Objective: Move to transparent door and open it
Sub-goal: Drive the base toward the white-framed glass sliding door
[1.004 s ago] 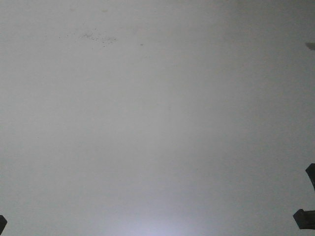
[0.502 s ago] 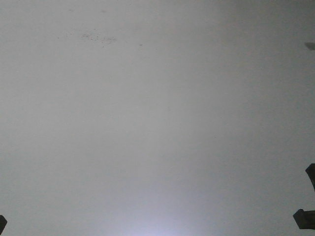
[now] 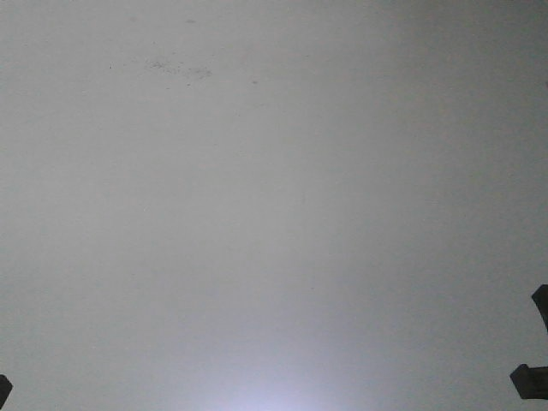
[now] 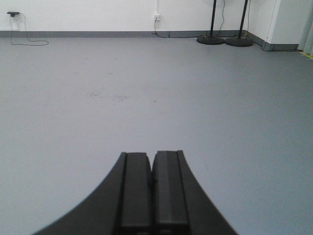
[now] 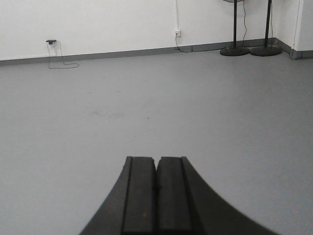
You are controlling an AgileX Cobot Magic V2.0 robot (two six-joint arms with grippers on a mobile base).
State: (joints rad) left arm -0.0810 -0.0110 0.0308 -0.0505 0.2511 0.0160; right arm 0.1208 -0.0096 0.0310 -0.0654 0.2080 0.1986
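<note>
The transparent door is out of view in every frame. In the left wrist view my left gripper [image 4: 152, 154] is shut, its two black pads pressed together with nothing between them, held above bare grey floor. My right gripper [image 5: 157, 159] in the right wrist view is likewise shut and holds nothing. The front view shows only grey floor [image 3: 274, 205], with dark bits of the robot at the lower left corner [image 3: 3, 390] and right edge [image 3: 533, 377].
A white wall with a grey skirting [image 4: 98, 34] runs across the far side. Two black round-based stands [image 4: 225, 40] are at the far right. A cable and socket [image 5: 54, 44] sit by the wall at left. A speckled stain [image 4: 105, 94] marks the floor.
The speckled stain in the front view has drifted slightly right and down, and the small dark shape at the upper right edge has left the frame. The robot base is moving.
</note>
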